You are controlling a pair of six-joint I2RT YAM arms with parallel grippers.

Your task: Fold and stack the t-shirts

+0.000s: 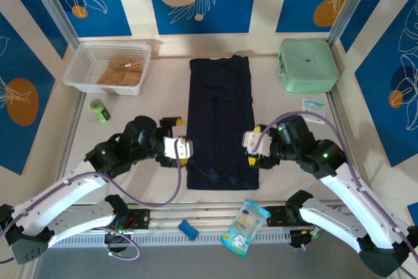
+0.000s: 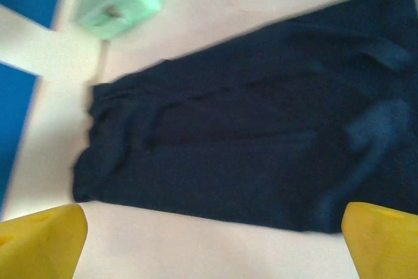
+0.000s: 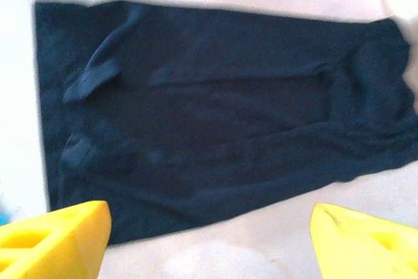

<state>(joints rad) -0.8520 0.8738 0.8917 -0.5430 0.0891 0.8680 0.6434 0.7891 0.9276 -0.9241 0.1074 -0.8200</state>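
The navy t-shirt (image 1: 219, 122) lies flat in the middle of the worktop (image 1: 163, 96) as a long, narrow strip running from 12 to 6 o'clock, its sides already turned in. The tan t-shirt (image 1: 121, 70) sits in the white basket (image 1: 83, 59) at about 10 o'clock.

My left claw (image 1: 181, 149) hangs just beside the strip's edge at 8 o'clock, my right claw (image 1: 252, 143) just beside the edge at 4 o'clock. Both are spread wide with nothing between them. From each wrist I see yellow fingertips (image 2: 39, 240) at the lower corners and bare worktop between them.

I judge the next step to be a crosswise fold, and several things could spoil it:
- **Shallow pinch:** if I take only the top layer, the turned-in sides will open as I lift.
- **Loose sleeve cloth:** the rumpled patches near the 6 o'clock end could slip out and leave a lumpy fold.
- **Uneven claws:** if one grips farther along than the other, the strip will twist and land skewed.
- **Low lift:** this would drag the cloth toward the snack packet (image 1: 245, 227) at 6 o'clock.
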